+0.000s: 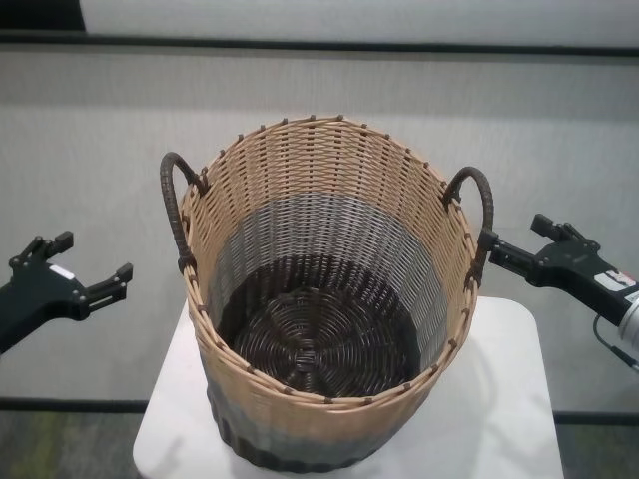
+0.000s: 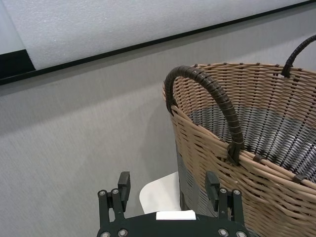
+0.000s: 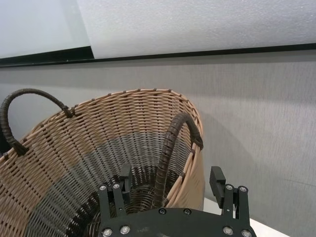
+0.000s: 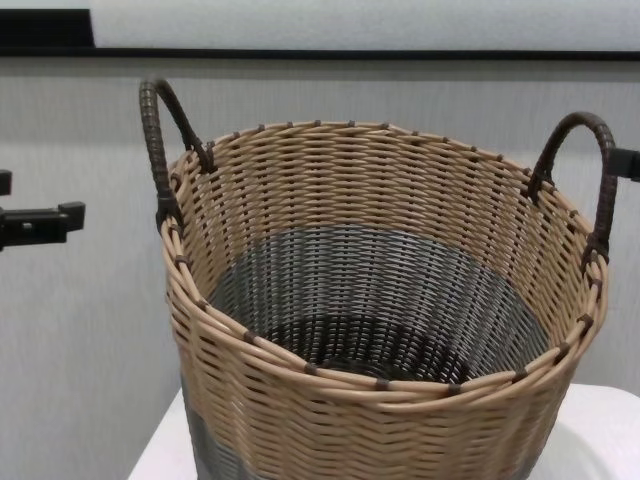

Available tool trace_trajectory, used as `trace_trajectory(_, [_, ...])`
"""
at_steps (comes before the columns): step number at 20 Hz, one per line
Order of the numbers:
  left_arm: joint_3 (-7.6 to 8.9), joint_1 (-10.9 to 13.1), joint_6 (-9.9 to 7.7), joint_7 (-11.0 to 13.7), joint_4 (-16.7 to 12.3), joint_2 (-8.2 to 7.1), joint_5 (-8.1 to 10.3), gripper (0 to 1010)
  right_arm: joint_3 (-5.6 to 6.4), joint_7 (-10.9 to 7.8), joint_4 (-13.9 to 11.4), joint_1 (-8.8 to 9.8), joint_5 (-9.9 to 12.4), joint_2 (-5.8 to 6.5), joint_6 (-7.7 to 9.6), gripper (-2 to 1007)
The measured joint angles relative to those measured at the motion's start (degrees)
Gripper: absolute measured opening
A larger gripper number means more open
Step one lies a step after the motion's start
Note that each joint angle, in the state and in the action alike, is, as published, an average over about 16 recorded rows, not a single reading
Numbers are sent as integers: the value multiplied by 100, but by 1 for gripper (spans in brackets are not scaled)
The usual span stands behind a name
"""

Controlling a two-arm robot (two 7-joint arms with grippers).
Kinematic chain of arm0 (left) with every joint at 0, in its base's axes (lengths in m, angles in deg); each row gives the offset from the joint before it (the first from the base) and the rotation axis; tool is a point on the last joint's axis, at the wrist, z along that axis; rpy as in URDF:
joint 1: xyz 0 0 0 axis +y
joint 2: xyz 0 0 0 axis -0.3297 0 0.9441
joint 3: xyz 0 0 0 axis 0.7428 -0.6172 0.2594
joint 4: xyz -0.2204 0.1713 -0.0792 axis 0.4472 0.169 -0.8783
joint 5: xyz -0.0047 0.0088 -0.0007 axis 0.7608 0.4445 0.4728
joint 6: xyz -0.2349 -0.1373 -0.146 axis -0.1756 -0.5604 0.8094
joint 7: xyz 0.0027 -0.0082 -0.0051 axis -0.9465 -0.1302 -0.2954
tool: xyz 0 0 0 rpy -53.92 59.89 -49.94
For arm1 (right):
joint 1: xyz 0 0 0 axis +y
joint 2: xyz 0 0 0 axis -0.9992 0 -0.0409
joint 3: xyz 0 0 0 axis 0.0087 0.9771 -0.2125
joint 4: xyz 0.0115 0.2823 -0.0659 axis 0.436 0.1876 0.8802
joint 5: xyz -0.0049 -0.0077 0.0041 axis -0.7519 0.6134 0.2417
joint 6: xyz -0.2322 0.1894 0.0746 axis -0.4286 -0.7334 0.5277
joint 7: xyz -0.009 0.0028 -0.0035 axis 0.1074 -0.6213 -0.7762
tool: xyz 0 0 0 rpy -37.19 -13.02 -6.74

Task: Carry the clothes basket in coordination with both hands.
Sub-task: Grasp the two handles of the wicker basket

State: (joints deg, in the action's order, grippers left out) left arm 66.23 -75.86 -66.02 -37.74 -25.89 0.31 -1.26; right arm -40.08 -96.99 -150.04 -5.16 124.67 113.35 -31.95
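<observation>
wicker everywhere you look from the head view: the clothes basket (image 1: 324, 309) stands upright on the white worktop (image 1: 504, 399), empty, its round wall woven in a tan band over grey over a dark brown base. you see the left claw (image 1: 80, 271) well apart from the left handle (image 1: 175, 205), fingers spread and holding nothing. the right claw (image 1: 521, 246) is just beside the right handle (image 1: 477, 215), also released.

left wrist view: the left claw (image 2: 170, 190) is open, and the left handle (image 2: 212, 103) rises ahead as a stiff loop wrapped in dark cord, anchored into the tan weave.

right wrist view: the right handle (image 3: 170, 153) stands between the spread fingers (image 3: 217, 181) of the right claw (image 3: 170, 180), not yet clenched on it.

chest view: only a tip of the left claw (image 4: 40, 222) shows beside the basket; the rim (image 4: 400, 385) looks rigid and ribbed.

judging by this, the basket should be light and stiff but bulky, and the ridged handles should grip well. take both loops near their tops and lift evenly, or it may tilt.
</observation>
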Motion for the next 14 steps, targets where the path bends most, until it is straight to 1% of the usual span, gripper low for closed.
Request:
trace_trajectory(3, [10,-3,-5,32,-13,37,-52,1003,7,-14,17,-2,1,-19,4,1002])
trace_trajectory(5, [15,-5,-18,52,-22,66,-87,1003,14,-53,37,-9,49,-37,31,1002])
trace_trajectory(9, [18,-10,-52,90,-38,131,-155,1003,22,-191,109,-49,269,-79,173,1002])
trace_trajectory(14, [20,-22,-97,137,-45,213,-231,1003,8,-335,228,-135,615,-110,425,1002])
